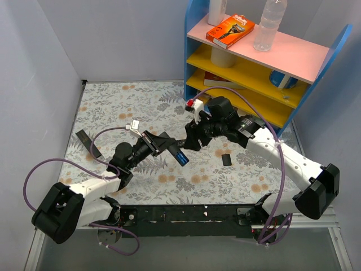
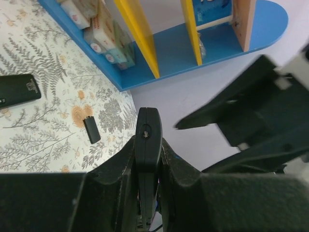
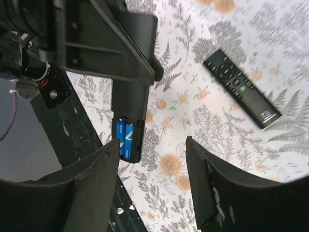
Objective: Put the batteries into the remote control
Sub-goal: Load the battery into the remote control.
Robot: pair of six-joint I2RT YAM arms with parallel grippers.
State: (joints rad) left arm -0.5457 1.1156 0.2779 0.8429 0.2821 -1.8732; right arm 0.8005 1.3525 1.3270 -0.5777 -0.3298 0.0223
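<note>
My left gripper [image 1: 157, 144] is shut on the slim black remote control [image 1: 172, 148] and holds it above the table. Its open compartment holds two blue batteries [image 1: 181, 158] side by side. In the left wrist view the remote [image 2: 147, 130] stands edge-on between my shut fingers [image 2: 116, 169]. In the right wrist view the remote [image 3: 130, 92] hangs with the batteries [image 3: 124, 137] at its lower end. My right gripper [image 3: 152, 186] is open and empty, its left finger [image 3: 91, 183] right beside the batteries. In the top view the right gripper [image 1: 190, 140] sits just right of the remote.
A thin black cover strip [image 1: 226, 160] lies on the floral table, also in the left wrist view [image 2: 91, 129]. A buttoned black remote [image 1: 88, 144] lies at the left, also in the right wrist view [image 3: 241, 89]. A blue shelf [image 1: 194, 73] stands at the back right.
</note>
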